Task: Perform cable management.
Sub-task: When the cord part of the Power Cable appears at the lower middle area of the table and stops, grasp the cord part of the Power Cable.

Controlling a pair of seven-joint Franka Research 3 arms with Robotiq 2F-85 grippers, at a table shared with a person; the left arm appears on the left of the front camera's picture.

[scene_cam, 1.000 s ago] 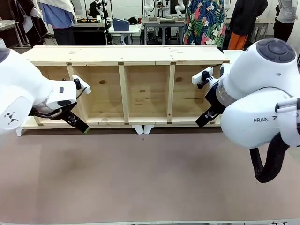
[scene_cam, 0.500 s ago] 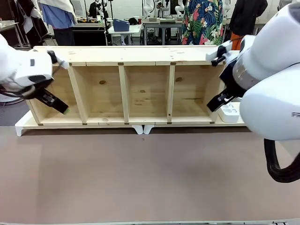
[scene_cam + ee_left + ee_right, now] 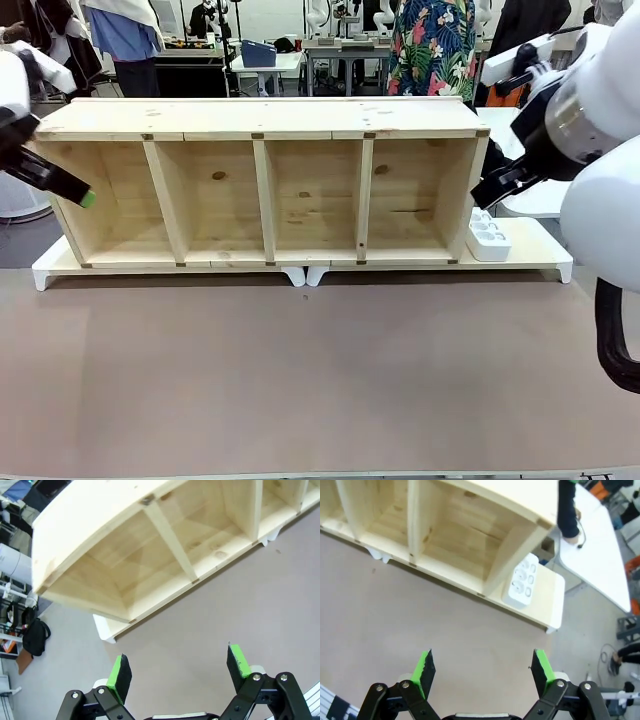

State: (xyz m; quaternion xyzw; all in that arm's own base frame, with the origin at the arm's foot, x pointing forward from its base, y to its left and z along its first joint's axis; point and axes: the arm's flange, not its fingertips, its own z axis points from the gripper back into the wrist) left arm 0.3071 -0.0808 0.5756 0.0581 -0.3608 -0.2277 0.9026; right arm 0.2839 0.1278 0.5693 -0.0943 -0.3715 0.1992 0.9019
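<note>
My left gripper (image 3: 180,672) is open and holds nothing; it hangs over the brown tabletop near the left end of the wooden shelf (image 3: 150,515). In the front view it sits at the far left edge (image 3: 84,197). My right gripper (image 3: 482,672) is also open and holds nothing, high above the table by the shelf's right end (image 3: 482,196). At the top of the right wrist view a person's hand (image 3: 572,537) rests on a white side table with a thin black cord (image 3: 583,532) beside it, probably the cable. Its plug is out of view.
The long wooden shelf (image 3: 265,118) with four open compartments lies along the far side on a white base board (image 3: 530,250). A small white power strip (image 3: 487,237) sits on that board at the shelf's right end (image 3: 522,580). Brown tabletop (image 3: 320,380) lies in front.
Both arms have lifted and swung outward, the left toward the left edge and the right toward the right. The power strip, hidden a second ago, is now uncovered. Both grippers stayed open.
</note>
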